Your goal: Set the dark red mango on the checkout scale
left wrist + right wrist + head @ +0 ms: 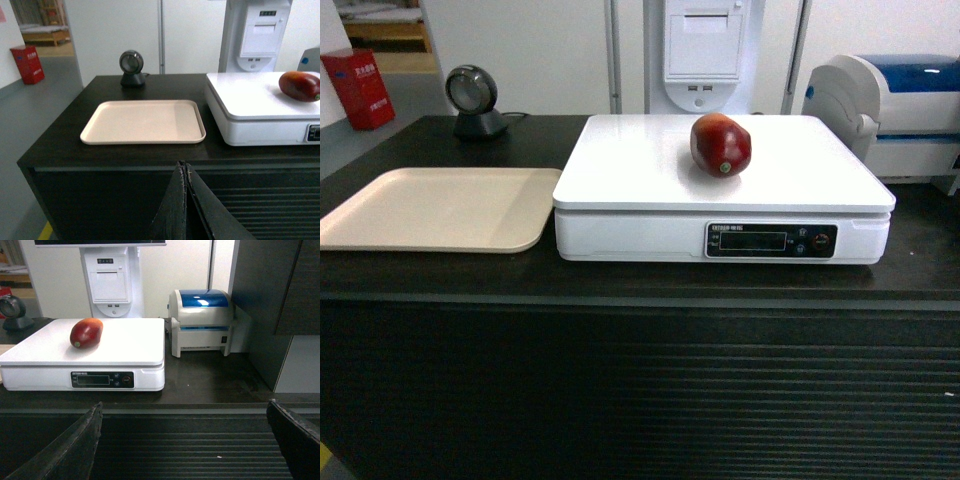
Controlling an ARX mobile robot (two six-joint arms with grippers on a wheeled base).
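Note:
The dark red mango (pixel 720 144) lies on the white scale (pixel 620 170), which stands on the dark checkout (pixel 640 290) counter. It shows again in the side views: mango (pixel 300 86) on the scale (pixel 245 100) in the left wrist view, mango (pixel 86 333) on the scale (pixel 130 342) in the right wrist view. My left gripper (pixel 185 165) is shut with nothing in it, low before the ribbed front panel. My right gripper (pixel 185 410) is open and empty, also in front of the panel, away from the mango. Neither gripper appears in the head view.
A beige tray (pixel 440 208) lies left of the scale. A round barcode scanner (pixel 474 100) stands behind it. A white and blue label printer (pixel 202 320) sits right of the scale, a receipt terminal (pixel 107 277) behind it. A dark cabinet (pixel 270 310) rises at the far right.

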